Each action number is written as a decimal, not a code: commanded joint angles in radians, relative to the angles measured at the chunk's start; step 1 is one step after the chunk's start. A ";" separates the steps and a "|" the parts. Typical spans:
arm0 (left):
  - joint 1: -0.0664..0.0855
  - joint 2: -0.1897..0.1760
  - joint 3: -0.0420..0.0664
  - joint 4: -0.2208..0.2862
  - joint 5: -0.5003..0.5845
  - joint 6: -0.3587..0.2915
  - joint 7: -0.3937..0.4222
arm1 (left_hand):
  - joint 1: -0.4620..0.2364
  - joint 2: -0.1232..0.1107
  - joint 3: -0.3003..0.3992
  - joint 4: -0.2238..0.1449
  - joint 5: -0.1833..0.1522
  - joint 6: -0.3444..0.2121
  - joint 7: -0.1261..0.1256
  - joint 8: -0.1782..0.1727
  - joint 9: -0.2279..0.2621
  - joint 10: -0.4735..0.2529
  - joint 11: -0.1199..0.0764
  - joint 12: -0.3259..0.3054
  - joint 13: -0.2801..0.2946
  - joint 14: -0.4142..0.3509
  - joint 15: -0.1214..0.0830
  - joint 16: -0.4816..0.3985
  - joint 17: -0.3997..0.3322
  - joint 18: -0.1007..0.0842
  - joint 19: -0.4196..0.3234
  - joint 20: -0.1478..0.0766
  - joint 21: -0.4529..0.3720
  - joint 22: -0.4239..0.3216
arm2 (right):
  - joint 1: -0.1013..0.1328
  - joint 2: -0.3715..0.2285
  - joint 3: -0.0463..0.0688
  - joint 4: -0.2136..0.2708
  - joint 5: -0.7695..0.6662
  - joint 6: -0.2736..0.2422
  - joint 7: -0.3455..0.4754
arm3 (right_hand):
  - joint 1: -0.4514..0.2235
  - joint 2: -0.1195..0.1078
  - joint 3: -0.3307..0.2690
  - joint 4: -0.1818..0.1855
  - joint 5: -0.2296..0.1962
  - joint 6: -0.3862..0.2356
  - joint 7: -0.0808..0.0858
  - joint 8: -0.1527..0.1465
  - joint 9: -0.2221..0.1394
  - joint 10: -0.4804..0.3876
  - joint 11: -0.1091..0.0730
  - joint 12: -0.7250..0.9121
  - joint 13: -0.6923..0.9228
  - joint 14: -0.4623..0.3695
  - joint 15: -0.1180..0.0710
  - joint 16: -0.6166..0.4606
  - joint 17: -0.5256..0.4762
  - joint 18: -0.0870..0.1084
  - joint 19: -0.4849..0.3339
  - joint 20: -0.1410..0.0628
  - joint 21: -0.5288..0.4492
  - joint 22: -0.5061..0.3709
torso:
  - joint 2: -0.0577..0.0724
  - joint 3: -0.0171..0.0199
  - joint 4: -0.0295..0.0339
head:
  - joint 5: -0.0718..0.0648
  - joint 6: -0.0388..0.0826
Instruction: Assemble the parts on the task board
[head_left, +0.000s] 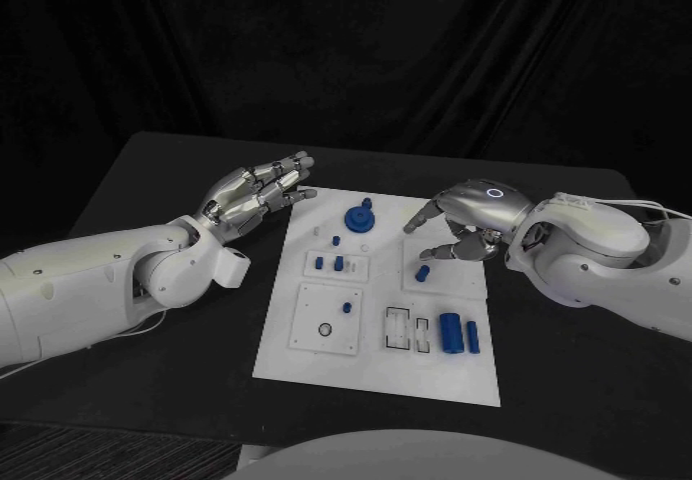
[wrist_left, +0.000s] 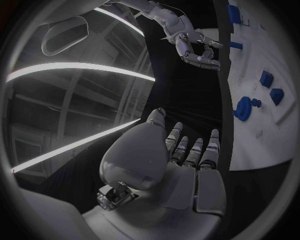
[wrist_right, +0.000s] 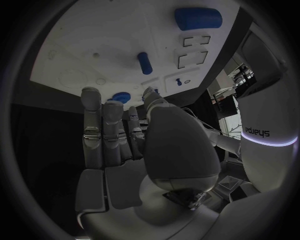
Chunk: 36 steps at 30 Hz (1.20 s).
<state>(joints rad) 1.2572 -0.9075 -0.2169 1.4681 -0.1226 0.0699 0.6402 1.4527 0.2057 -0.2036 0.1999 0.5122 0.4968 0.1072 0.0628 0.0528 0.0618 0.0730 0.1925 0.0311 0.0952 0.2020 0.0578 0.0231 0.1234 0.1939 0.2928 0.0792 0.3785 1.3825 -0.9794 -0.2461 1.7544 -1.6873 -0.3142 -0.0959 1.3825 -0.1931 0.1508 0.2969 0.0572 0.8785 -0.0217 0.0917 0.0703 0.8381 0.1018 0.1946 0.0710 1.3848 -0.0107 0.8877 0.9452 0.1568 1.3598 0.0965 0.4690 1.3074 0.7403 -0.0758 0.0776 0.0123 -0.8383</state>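
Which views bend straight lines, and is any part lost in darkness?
Both wrist views: fisheye, so the task board edge curves beside the left robot hand, and likewise above the right robot hand. Head view: straight edges, board bright, but the black table merges into the dark backdrop.

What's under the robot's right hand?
Under the right hand lies the white task board, with a small blue peg just below its fingers. The board directly beneath the palm is covered, so anything there stays hidden.
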 joint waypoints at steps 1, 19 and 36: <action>-0.002 0.002 0.001 0.001 0.006 0.014 0.008 | 0.001 0.005 0.001 0.002 0.003 0.006 0.004 0.004 0.001 0.000 0.008 0.000 0.000 0.001 0.009 0.004 0.002 -0.017 0.000 0.001 -0.005 -0.001 | -0.007 -0.008 0.000 -0.006 0.009 0.058 -0.055 | -0.044 -0.016 -0.020 0.001 -0.007 -0.006 -0.005 -0.011 -0.003 -0.001 0.001 -0.007 -0.004 0.007 0.001 0.003 0.001 -0.010 0.007 -0.002 0.003 0.067 | 0.001 -0.0014 0.0016 | -0.003 0.001; -0.004 0.001 0.001 -0.003 0.006 0.018 0.007 | -0.006 0.010 0.001 0.010 0.002 0.006 0.004 0.004 0.001 0.000 0.009 0.000 0.001 0.001 0.011 0.005 0.002 -0.019 0.004 0.001 -0.004 -0.001 | -0.062 -0.011 0.000 -0.025 0.010 0.063 0.040 | -0.213 -0.032 -0.246 0.004 -0.004 -0.012 -0.005 -0.028 -0.005 0.152 -0.006 0.006 -0.004 0.077 0.018 0.115 0.093 -0.038 0.075 0.006 0.214 0.104 | 0.001 0.0001 0.0015 | -0.002 -0.002; -0.006 0.002 0.001 -0.006 0.006 0.027 0.000 | -0.005 0.016 0.004 0.013 0.003 0.014 0.006 0.006 0.002 0.002 0.012 0.004 0.001 0.002 0.013 0.007 0.002 -0.021 0.008 0.001 -0.003 0.000 | -0.093 0.011 0.000 -0.048 0.010 0.041 0.076 | 0.043 0.120 -0.069 -0.047 0.096 0.025 0.017 -0.016 -0.001 0.275 -0.023 -0.051 -0.007 0.084 0.004 0.100 0.084 -0.037 0.077 -0.001 0.230 0.105 | 0.001 0.0008 0.0012 | 0.000 -0.003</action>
<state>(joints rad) 1.2526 -0.9063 -0.2168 1.4615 -0.1226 0.0808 0.6337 1.4483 0.2100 -0.2008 0.2084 0.5121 0.5043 0.1148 0.0628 0.0536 0.0650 0.0760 0.1925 0.0311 0.0961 0.2082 0.0617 0.0242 0.1234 0.1939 0.2929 0.0792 0.3776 1.2922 -0.9689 -0.2466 1.7073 -1.6761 -0.2589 -0.0363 1.4181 -0.0736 0.0808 0.2534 0.1504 0.8986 -0.0052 0.0729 0.0677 1.1080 0.0786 0.1480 0.0653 1.4635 0.0000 0.9911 1.0304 0.1240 1.4329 0.0983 0.6942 1.3079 0.7417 -0.0750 0.0788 0.0120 -0.8414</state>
